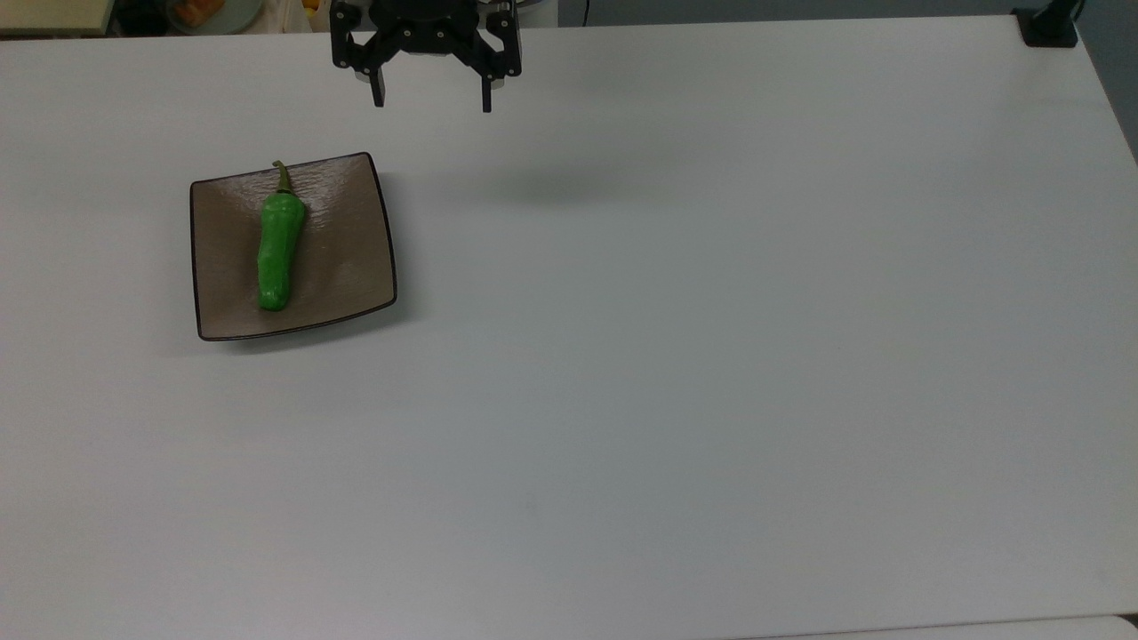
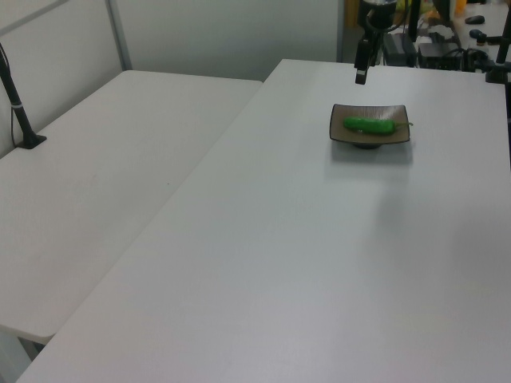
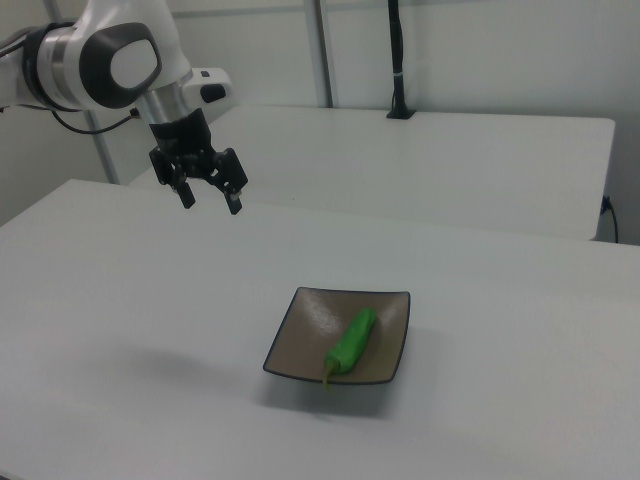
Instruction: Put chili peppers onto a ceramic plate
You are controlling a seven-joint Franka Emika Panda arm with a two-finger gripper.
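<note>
Gripper (image 1: pixel 431 100) raised above the white table (image 1: pixel 676 356), fingers spread apart, nothing between them; well apart from the plate, toward the top view's upper right of it. Ceramic plate (image 1: pixel 347 258) flat on the table in the top view's left part. Chili pepper (image 1: pixel 277 252) lies inside the plate, stem toward the plate's far edge in the top view, body just left of plate centre.

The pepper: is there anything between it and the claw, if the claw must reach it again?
Nothing visible stands between them. The pepper lies uncovered on the plate, and the claw, open, hangs above bare table toward the top view's upper right of the plate.
</note>
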